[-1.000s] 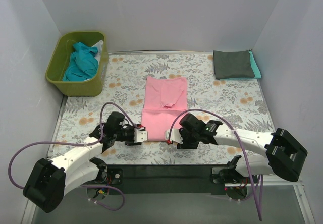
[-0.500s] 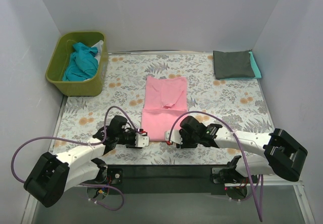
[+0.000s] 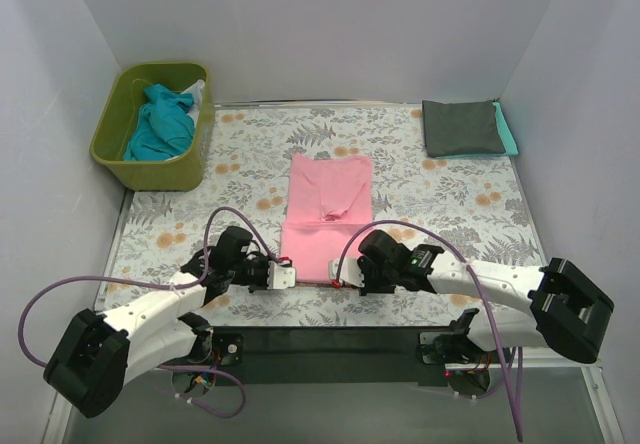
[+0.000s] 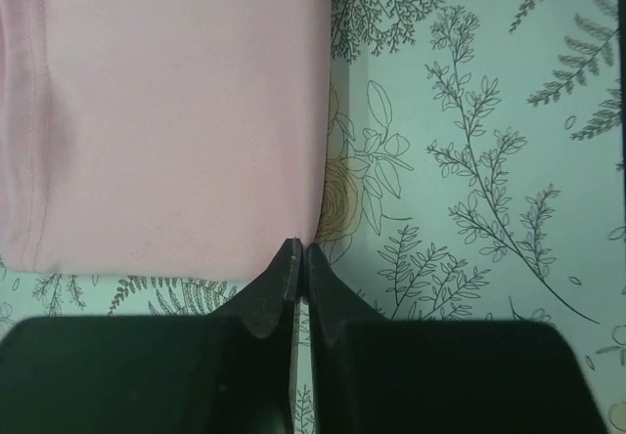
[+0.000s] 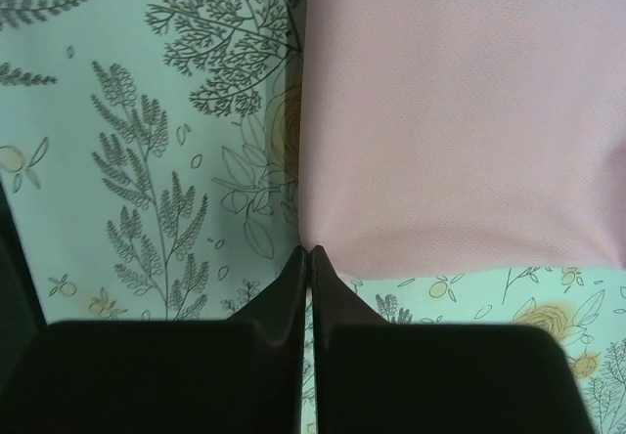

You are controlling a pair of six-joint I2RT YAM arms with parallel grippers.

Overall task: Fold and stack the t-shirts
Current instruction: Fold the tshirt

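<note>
The pink t-shirt (image 3: 328, 214) lies folded into a long strip on the middle of the floral cloth, a small pucker near its middle. My left gripper (image 3: 283, 274) is shut on its near left corner, seen in the left wrist view (image 4: 299, 250) with the pink t-shirt (image 4: 166, 111) ahead of it. My right gripper (image 3: 338, 282) is shut on the near right corner; in the right wrist view (image 5: 308, 251) the pink t-shirt (image 5: 460, 111) puckers at the tips. A folded dark grey t-shirt (image 3: 460, 127) lies on a teal one (image 3: 509, 130) at the far right.
An olive-green tub (image 3: 117, 159) at the far left holds crumpled teal t-shirts (image 3: 160, 124). The floral table cloth (image 3: 440, 194) covers the table. White walls close in the back and both sides. Purple cables loop off both arms.
Both grippers have closed, and the pink t-shirt has barely moved. The left arm has shifted a bit to the right.
</note>
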